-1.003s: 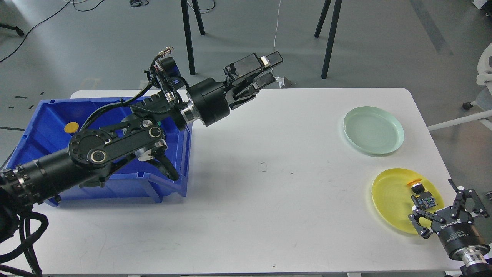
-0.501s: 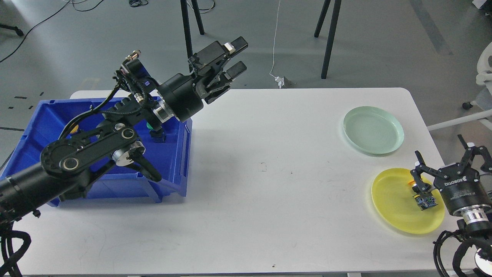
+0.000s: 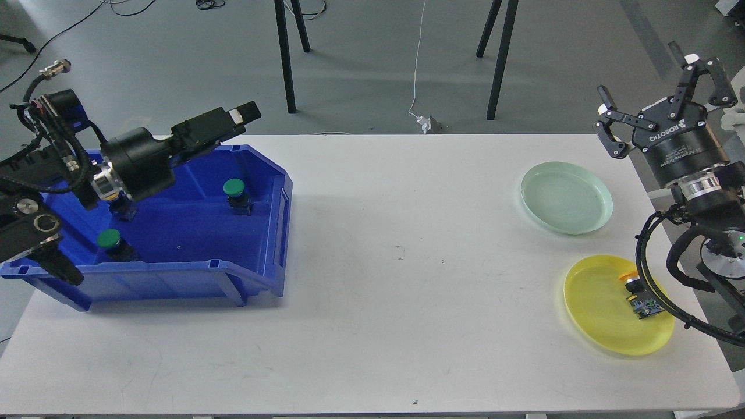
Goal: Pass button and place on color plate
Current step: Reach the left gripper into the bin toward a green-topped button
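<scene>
A yellow-capped button (image 3: pixel 637 291) lies on its side on the yellow plate (image 3: pixel 599 317) at the table's right front. A pale green plate (image 3: pixel 566 198) sits empty behind it. Two green-capped buttons (image 3: pixel 234 188) (image 3: pixel 109 238) stand in the blue bin (image 3: pixel 174 279) at the left. The base of another button (image 3: pixel 123 210) shows under my left wrist. My left gripper (image 3: pixel 247 112) hovers over the bin's back rim, seen side-on, with nothing visible in it. My right gripper (image 3: pixel 637 70) is open and empty, raised above the table's right back corner.
Black stand legs (image 3: pixel 285 58) (image 3: pixel 497 64) and a white cable (image 3: pixel 416 64) are on the floor behind the table. My right arm's cables (image 3: pixel 657 291) loop beside the yellow plate. The white table (image 3: pixel 407 262) spans between bin and plates.
My left arm has swung back left, from the table's middle to over the bin. My right gripper has lifted off the yellow plate and risen to the back right, leaving the yellow button there.
</scene>
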Motion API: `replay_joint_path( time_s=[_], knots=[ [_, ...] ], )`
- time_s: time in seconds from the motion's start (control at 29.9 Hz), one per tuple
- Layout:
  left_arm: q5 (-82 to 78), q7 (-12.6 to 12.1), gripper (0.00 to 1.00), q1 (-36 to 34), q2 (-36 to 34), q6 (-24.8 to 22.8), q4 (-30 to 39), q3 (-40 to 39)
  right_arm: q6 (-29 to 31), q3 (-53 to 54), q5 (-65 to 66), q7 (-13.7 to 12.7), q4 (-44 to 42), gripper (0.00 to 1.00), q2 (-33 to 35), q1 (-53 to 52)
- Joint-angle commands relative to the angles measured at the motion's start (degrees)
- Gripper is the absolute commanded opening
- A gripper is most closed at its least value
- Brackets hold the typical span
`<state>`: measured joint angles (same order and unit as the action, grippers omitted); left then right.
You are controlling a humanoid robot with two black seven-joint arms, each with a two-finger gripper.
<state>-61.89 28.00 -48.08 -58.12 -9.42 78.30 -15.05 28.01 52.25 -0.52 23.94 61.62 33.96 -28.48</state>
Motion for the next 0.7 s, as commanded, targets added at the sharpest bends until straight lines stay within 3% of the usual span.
replay_joint_path(
  time_s=[0.0,0.37,0.53,0.67],
  knots=[
    [-6.91,0.0,0.84,-4.46,-2.96,-2.79,-3.31,7.38,-0.01,-0.31,-0.01,0.05,-0.1,0.98,-0.56,0.26],
    [-24.5,0.0,0.84,-6.67,1.07,-5.96,-21.85,13.73,-0.01,-2.06,0.34,-1.09,1.22,0.98,-1.0,-1.4],
    [-27.41,0.0,0.84,-6.32,6.61,-6.23,-32.93,16.54,-0.01,-4.53,0.78,-1.62,1.22,0.98,-1.26,-3.51],
    [-27.5,0.0,0.84,-5.79,8.2,-6.14,-37.07,17.6,-0.01,-4.53,0.78,-1.62,1.22,0.98,-1.09,-3.51]
  ],
)
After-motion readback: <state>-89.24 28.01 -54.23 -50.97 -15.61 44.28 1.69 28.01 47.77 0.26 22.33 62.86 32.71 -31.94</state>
